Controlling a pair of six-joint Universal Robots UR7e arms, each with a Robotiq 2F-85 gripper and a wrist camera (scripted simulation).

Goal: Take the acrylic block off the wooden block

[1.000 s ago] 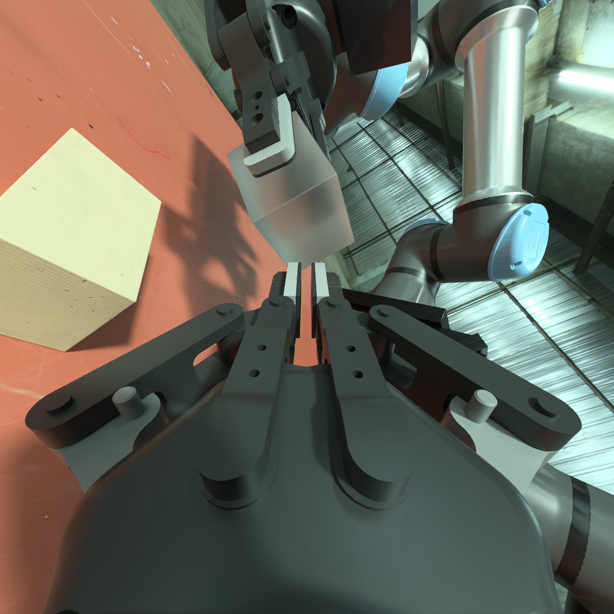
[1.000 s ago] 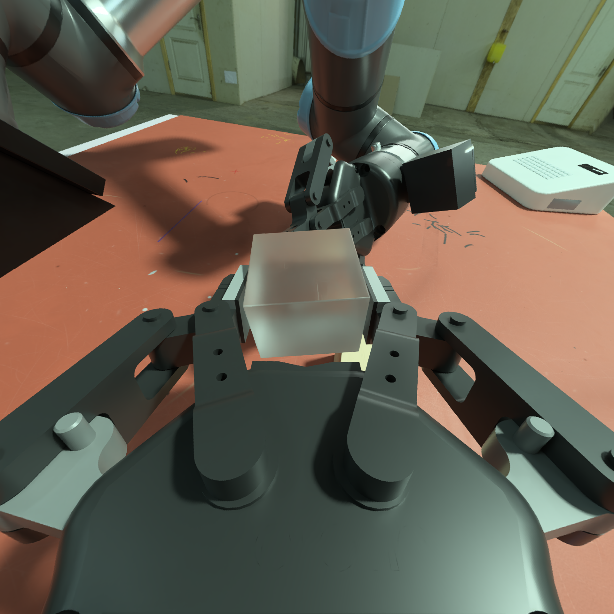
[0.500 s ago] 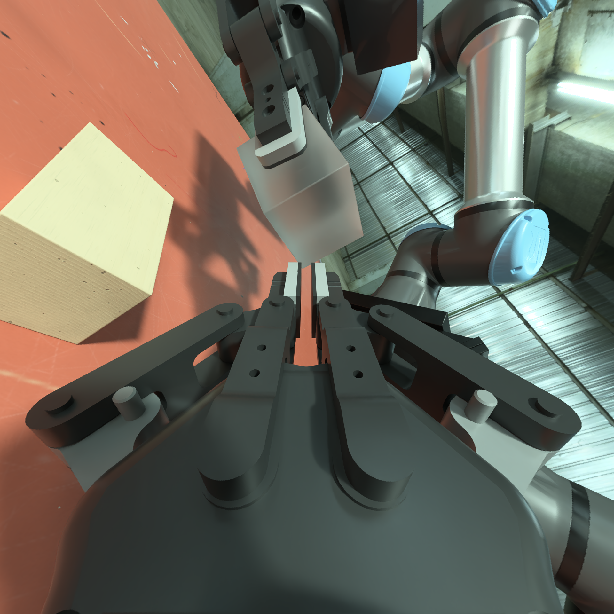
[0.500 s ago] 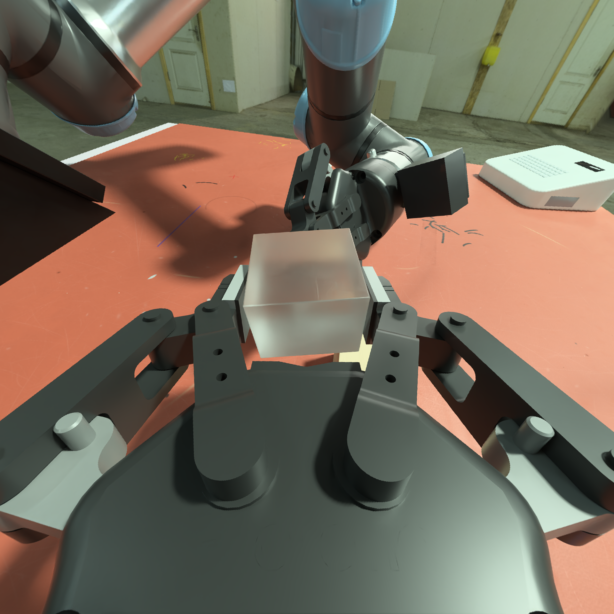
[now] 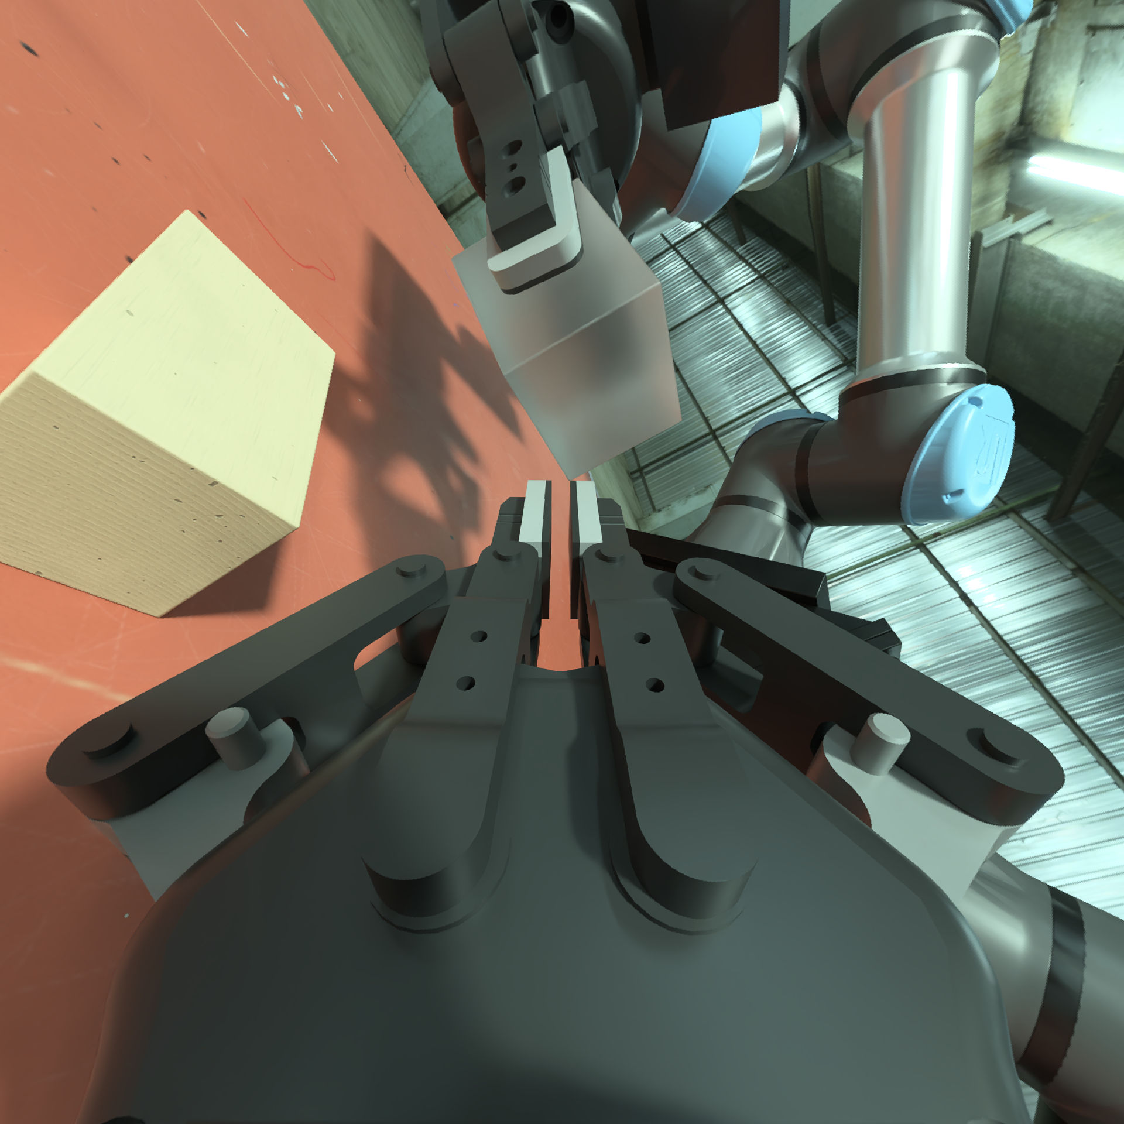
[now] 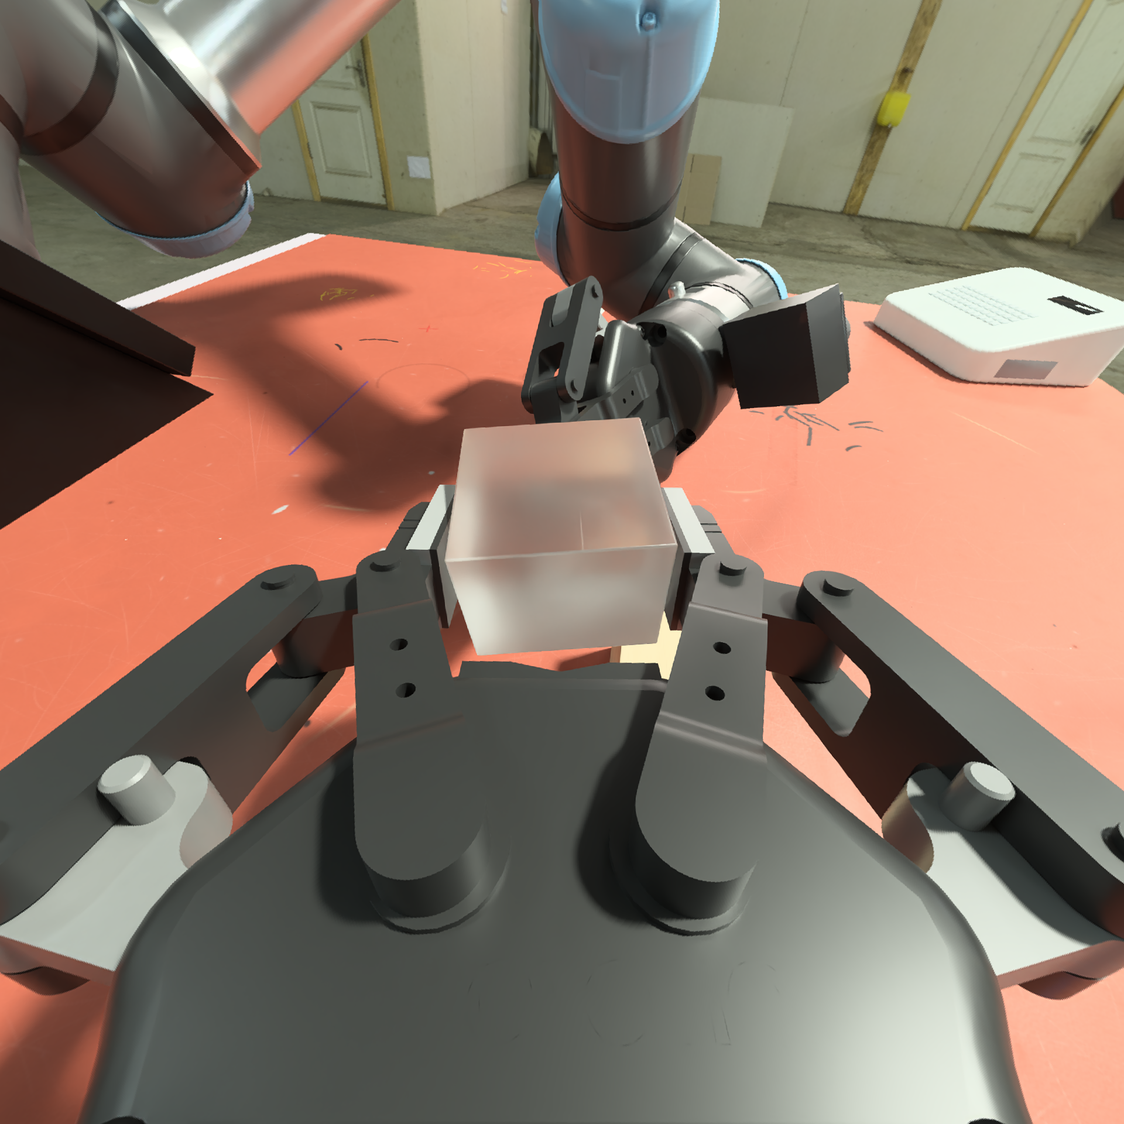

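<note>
The right hand (image 6: 559,547) pinches the acrylic block (image 6: 556,535) in the air near the surface (image 5: 152,121) edge, clear of the wooden block (image 5: 164,413). The left hand (image 5: 561,508) is nearly pressed together, empty. A slipping pinch could drop the acrylic block over that edge.

Bare table (image 6: 182,547) lies open at nine o'clock of the held acrylic block (image 6: 559,529). The left gripper (image 6: 608,389) crowds twelve o'clock; a white box (image 6: 1003,328) sits at two.
</note>
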